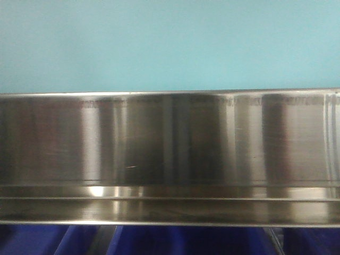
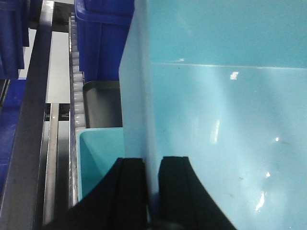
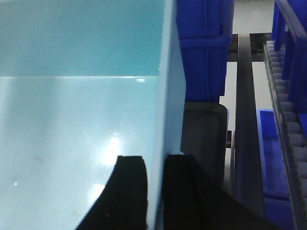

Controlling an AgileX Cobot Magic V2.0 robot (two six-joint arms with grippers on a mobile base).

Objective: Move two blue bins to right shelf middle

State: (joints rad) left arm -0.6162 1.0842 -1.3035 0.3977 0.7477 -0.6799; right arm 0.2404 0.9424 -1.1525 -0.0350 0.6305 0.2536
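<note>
A pale blue bin (image 1: 170, 42) fills the top of the front view, just above the brushed-steel front rail of the right shelf middle (image 1: 170, 143). My left gripper (image 2: 152, 160) is shut on this bin's left wall, one black finger outside and one inside the bin (image 2: 225, 120). My right gripper (image 3: 156, 158) is shut on the opposite wall of the same bin (image 3: 72, 120), also straddling the rim. A corner of a second pale blue bin (image 2: 98, 158) shows below and left of the held one in the left wrist view.
Dark royal-blue bins (image 2: 103, 38) (image 3: 204, 43) stand beyond the held bin on both sides, and more lie under the rail (image 1: 175, 241). A black tray (image 2: 100, 105) (image 3: 204, 134) sits beneath. Roller tracks (image 2: 76, 96) (image 3: 288, 120) and dark rails run alongside.
</note>
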